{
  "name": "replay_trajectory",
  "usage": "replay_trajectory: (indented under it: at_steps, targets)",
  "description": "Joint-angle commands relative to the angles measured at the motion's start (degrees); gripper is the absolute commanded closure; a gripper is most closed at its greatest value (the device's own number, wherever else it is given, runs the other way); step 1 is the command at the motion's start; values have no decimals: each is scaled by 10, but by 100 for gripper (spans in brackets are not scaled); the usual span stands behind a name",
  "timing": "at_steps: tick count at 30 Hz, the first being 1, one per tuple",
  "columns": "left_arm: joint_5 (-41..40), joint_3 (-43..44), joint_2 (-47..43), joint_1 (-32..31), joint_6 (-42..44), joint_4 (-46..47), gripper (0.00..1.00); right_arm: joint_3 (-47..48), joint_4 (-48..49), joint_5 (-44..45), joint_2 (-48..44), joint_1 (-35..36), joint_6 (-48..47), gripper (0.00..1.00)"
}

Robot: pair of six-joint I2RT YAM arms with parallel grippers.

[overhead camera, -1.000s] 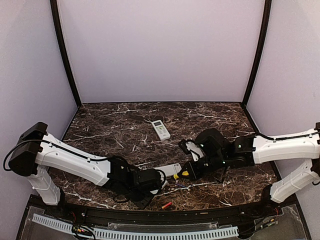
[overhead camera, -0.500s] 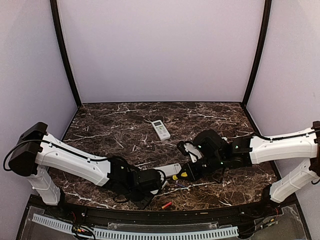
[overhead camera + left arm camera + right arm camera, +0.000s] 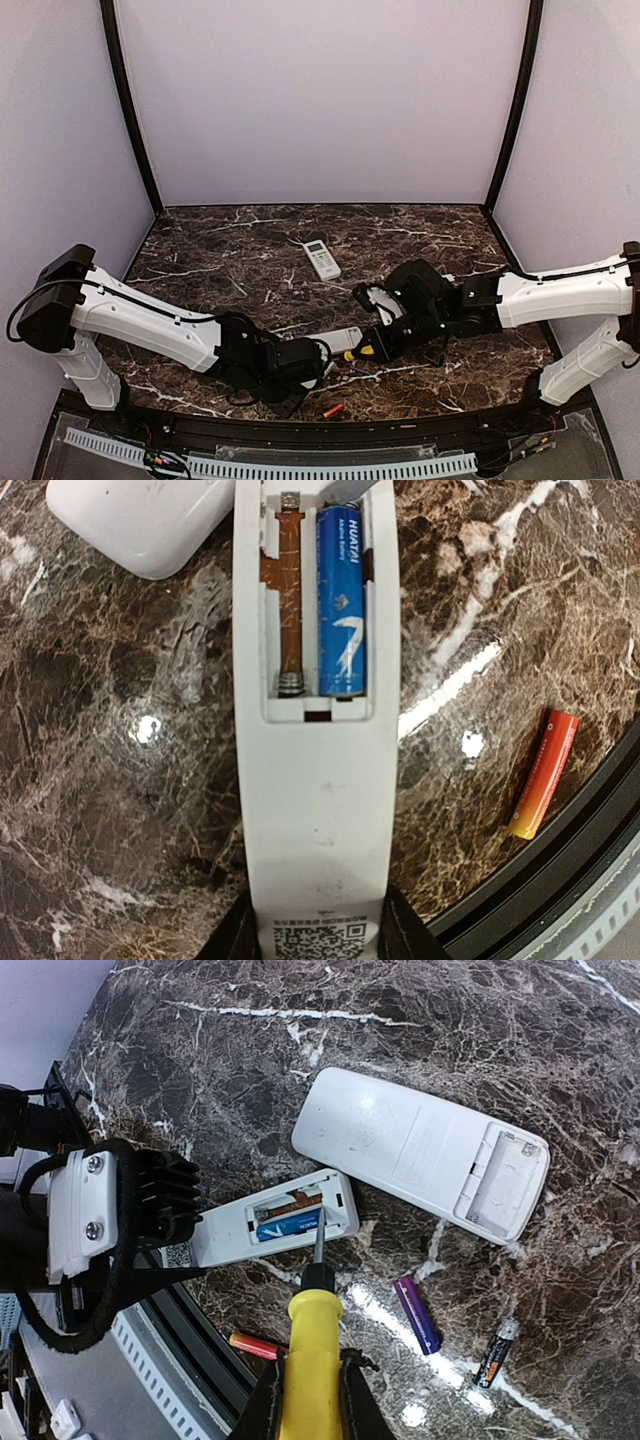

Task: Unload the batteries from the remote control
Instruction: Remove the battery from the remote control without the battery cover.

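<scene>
Blue battery [image 3: 340, 600] (wrist views only)

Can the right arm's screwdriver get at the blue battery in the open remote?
Probably yes. The compartment is uncovered, the blue battery lies exposed, and the screwdriver tip sits at its end; the left fingers grip the remote at the far end.

We see a dark marble table [image 3: 220, 250]. On it lie a face-up remote [image 3: 321, 258] at the back, a face-down remote [image 3: 420, 1150], a red-orange battery [image 3: 543, 773] by the front edge, a purple battery [image 3: 417, 1314] and a black-orange battery [image 3: 494, 1354].
</scene>
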Motion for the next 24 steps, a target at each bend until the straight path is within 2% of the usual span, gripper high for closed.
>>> replay_trajectory:
  at_steps: [1,15,24]
  targets:
    - [-13,-2,1,0,-4,-28,71,-6,20,-77,3,5,26,100]
    - [-15,-2,-2,0,-8,-32,71,-48,110,-203,0,-11,105,100]
    - [-16,-2,-3,0,-9,-33,71,-54,121,-219,-13,-23,112,100]
